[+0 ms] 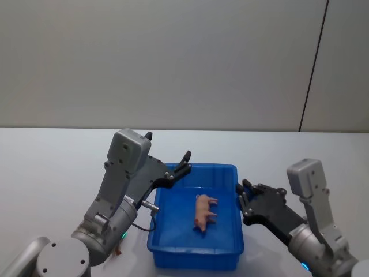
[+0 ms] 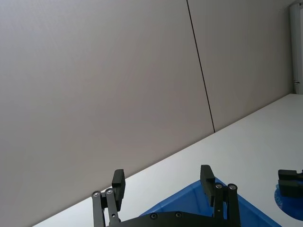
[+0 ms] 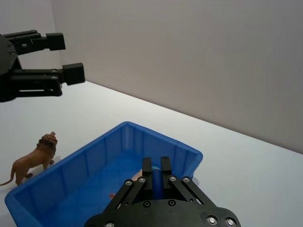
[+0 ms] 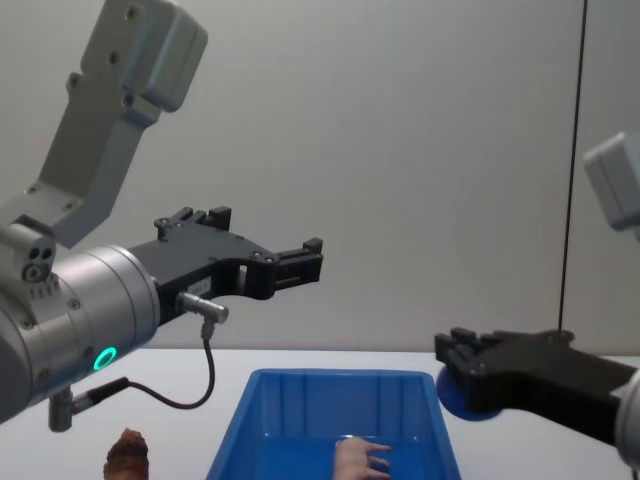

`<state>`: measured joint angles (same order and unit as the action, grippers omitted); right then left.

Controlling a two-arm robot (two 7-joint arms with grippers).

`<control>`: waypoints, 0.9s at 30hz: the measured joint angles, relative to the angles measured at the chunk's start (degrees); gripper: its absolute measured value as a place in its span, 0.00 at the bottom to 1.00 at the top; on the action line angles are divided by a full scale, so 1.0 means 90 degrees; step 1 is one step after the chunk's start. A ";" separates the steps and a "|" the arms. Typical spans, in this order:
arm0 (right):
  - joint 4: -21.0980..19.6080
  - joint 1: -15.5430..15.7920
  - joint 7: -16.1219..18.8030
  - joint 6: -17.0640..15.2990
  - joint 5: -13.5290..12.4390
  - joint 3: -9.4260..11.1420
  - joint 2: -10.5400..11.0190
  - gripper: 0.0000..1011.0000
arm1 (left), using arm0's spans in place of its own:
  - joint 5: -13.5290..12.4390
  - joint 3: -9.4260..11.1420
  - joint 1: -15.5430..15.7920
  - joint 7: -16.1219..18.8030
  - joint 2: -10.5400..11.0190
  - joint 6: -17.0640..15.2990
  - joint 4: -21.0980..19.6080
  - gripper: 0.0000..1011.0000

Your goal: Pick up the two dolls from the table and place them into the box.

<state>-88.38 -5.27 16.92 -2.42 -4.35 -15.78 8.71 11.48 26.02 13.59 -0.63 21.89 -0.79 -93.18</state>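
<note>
Half done: pale pink thin-limbed doll (image 1: 204, 212) lies in bright blue plastic bin (image 1: 196, 257). Reddish-brown lion doll (image 3: 33, 161) stands on white desk (image 1: 46, 167). My left hand (image 2: 162, 176) spread; right hand (image 3: 156, 163) pressed together.

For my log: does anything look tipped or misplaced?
The pink pig lies on its side in the blue bin; the brown lion stands on the white table beside it, outside. Nothing looks damaged.

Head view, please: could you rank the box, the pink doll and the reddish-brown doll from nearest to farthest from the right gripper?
1. The box, right wall beside the right gripper.
2. The pink doll, lying inside the box.
3. The reddish-brown doll, on the table past the box's left wall.
</note>
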 joint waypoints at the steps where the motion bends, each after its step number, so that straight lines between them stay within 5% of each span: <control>1: 0.0007 -0.0021 0.0015 0.0000 0.0003 -0.0010 -0.0015 0.11 | 0.0000 0.0000 0.0000 0.0000 0.0000 0.0000 0.0000 0.99; 13: 0.0710 -0.0400 0.0245 0.0022 0.0363 -0.0208 -0.0298 0.09 | 0.0000 0.0000 0.0000 0.0000 0.0000 0.0000 0.0000 0.99; 27: 0.1693 -0.0856 0.0315 0.0391 0.0451 -0.0392 -0.0651 0.48 | 0.0000 0.0000 0.0000 0.0000 0.0000 0.0000 0.0000 0.99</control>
<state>-73.15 -12.97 19.75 1.09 -0.29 -19.31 2.85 11.48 26.02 13.59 -0.63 21.89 -0.79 -93.17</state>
